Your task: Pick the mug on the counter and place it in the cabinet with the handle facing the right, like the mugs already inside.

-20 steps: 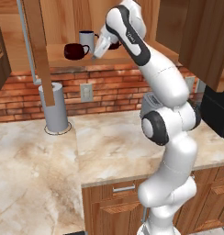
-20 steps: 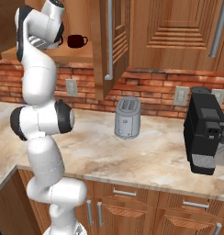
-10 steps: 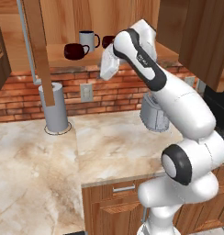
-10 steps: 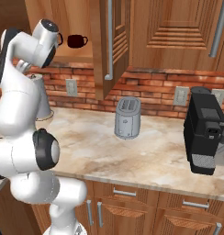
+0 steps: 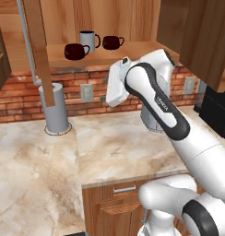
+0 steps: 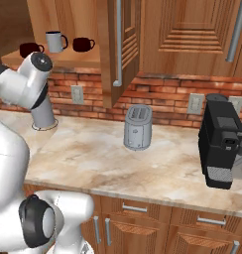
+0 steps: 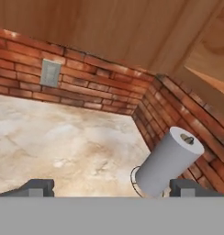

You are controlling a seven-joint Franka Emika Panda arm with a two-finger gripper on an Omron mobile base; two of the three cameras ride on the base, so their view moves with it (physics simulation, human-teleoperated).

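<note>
**Hand empty and spread above the worktop, mug on the cabinet shelf**

The hand [image 7: 104, 186] holds nothing; its two dark fingertips [image 7: 36, 187] stand wide apart at the bottom of the hand view, with bare worktop [image 7: 63, 137] between and beyond them. Just ahead of the hand, toward its right fingertip, stands a grey paper-towel roll [image 7: 169, 160] on a round base, close to the corner of the brick wall [image 7: 100, 87]. Farther ahead on the bricks is a pale outlet plate [image 7: 50, 72].

In the left base view the hand's white wrist [image 5: 115, 83] hangs below the front edge of the shelf [image 5: 109, 57]. Above it, in the open cabinet [image 5: 114, 18], three mugs stand on the shelf: a maroon mug [image 5: 75, 50] nearest the front edge with its handle [image 5: 88, 47] to the right, a tall grey mug [image 5: 88, 39] behind it, and another maroon mug [image 5: 112, 42] beside that. Well off to the hand's right on the worktop are a toaster [image 6: 138, 127] and a black coffee machine [image 6: 221, 141].
</note>
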